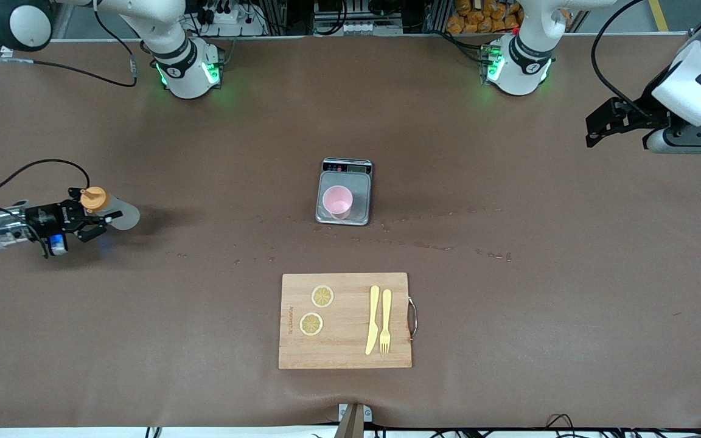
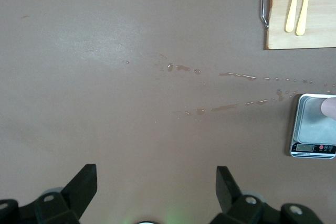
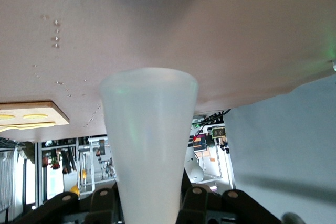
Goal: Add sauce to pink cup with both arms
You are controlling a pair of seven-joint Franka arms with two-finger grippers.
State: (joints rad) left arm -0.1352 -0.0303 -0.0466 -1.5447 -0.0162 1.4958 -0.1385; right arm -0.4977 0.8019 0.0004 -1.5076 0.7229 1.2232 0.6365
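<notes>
while the right gripper hung over the table's right-arm end, its 2 fingers were clamped on the sauce bottle, a frosted white squeeze bottle lifted off the brown table and held about upright, its orange cap on top and its base pointing down toward the table. from the right wrist view the bottle's pale body filled the space between the black fingers. the left gripper waited in the air over the left-arm end of the table, its jaws spread wide and holding nothing; in the left wrist view its 2 fingers stood well apart above bare table.

the pink cup stood upright on the platform of a small grey digital scale near the table's centre, well apart from both grippers. small drops and streaks of liquid spotted the table near the scale, on the side toward the front camera and toward the left arm's end. nearer the front camera than the scale lay a wooden cutting board with a metal handle. on it were 2 lemon slices, and beside them a yellow knife and a yellow fork lying side by side.
</notes>
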